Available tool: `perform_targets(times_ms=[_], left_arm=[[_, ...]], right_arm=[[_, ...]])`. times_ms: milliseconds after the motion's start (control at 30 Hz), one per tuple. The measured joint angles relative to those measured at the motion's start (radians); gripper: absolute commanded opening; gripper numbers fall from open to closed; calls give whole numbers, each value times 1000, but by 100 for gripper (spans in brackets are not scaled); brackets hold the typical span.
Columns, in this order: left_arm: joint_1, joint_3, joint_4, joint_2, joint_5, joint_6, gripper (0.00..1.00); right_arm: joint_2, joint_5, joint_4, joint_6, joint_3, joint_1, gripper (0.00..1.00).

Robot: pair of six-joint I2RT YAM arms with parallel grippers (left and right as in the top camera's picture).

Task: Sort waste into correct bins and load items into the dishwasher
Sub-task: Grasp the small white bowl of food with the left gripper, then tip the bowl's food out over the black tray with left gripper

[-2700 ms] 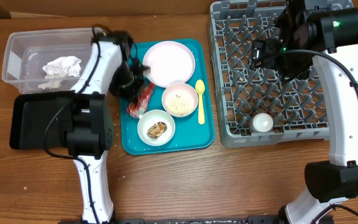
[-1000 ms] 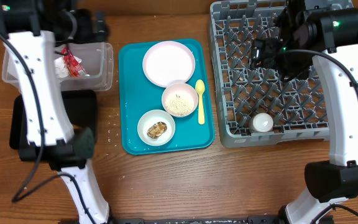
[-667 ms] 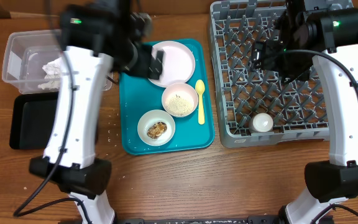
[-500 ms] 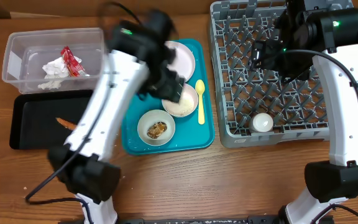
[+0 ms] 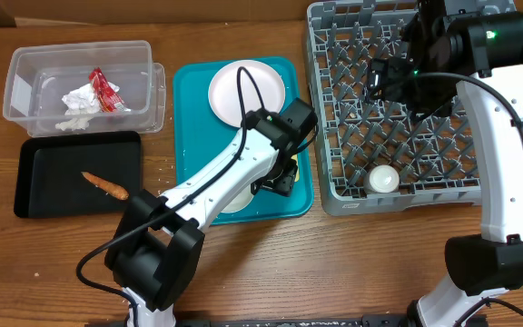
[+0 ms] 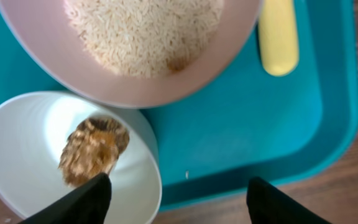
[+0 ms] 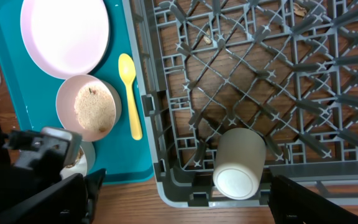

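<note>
My left gripper hangs open over the teal tray. Its jaws straddle the right rim of the small white bowl, which holds a brown lumpy food piece. The pinkish bowl of rice grains and the yellow spoon lie just beyond. The pinkish bowl is hidden under the arm in the overhead view. My right gripper is open above the grey dish rack, where the white cup lies. The clear tub holds the napkin and wrapper. The black tray holds the carrot-like stick.
The pale pink plate rests at the back of the teal tray. The left arm stretches diagonally from the front of the table across the tray. A few crumbs lie on the wood by the tray's left edge.
The left arm has swung from over the clear tub, where the wrapper now lies, across to the bowls on the teal tray. The right arm has not moved.
</note>
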Motion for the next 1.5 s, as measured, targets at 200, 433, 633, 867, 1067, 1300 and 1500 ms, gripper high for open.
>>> perform_targets(times_ms=[200,433,633,867,1067,1300,1500], left_arm=[[7,-132,152,0,-10,-24,43],[7,-193,186,0,-10,-42,4],[8,-180,126,0,-19,-39,4],[59,-7,-124,-3,7,-39,4],[163,128,-220,-91,25,-31,4],[414,143,-299,-197,93,64,4],[683,104,-294,-196,268,258,4]], right_arm=[[0,0,2,-1,0,0,96],[0,0,3,0,0,0,96],[0,0,2,0,0,0,95],[0,0,2,0,0,0,96],[0,0,3,0,0,0,96],[0,0,11,0,0,0,96],[0,0,7,-1,0,0,96]])
